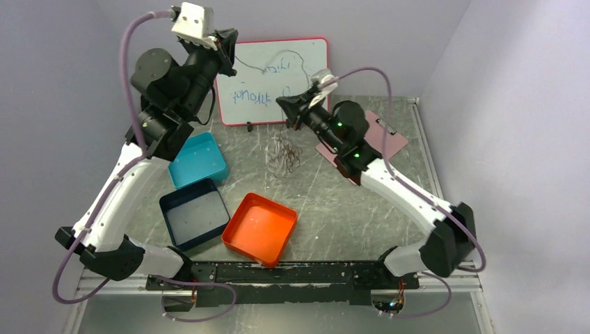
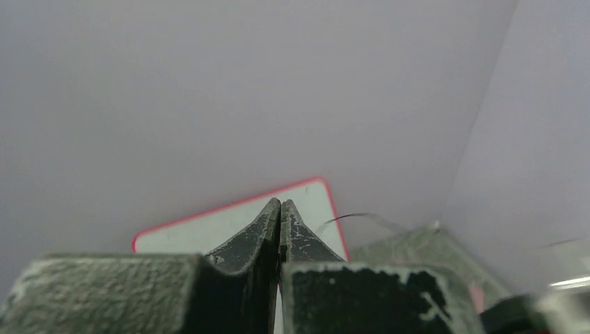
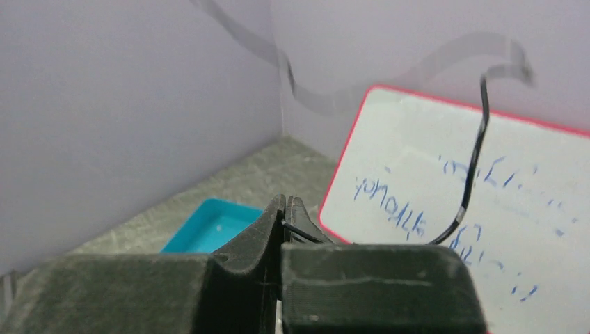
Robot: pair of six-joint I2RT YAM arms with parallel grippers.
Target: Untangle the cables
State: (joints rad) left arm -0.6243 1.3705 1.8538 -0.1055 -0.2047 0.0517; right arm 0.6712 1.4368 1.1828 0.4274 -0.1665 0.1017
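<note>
A thin cable [image 1: 264, 69] hangs in the air in front of the whiteboard, strung between my two raised grippers. My left gripper [image 1: 232, 53] is high at the back left with its jaws shut; in the left wrist view [image 2: 280, 202] a thin strand [image 2: 355, 216] leaves beside its right finger. My right gripper [image 1: 282, 101] is shut on the black cable [image 3: 473, 167], which curves up from its jaws [image 3: 286, 200] across the whiteboard. A loose tangle of thin cables [image 1: 284, 153] lies on the table below, between the arms.
A red-framed whiteboard [image 1: 271, 87] stands at the back. A teal tray [image 1: 198, 158], a dark blue tray [image 1: 193, 212] and an orange tray [image 1: 261, 228] sit at the left and middle front. A pink clipboard [image 1: 379, 136] lies under the right arm.
</note>
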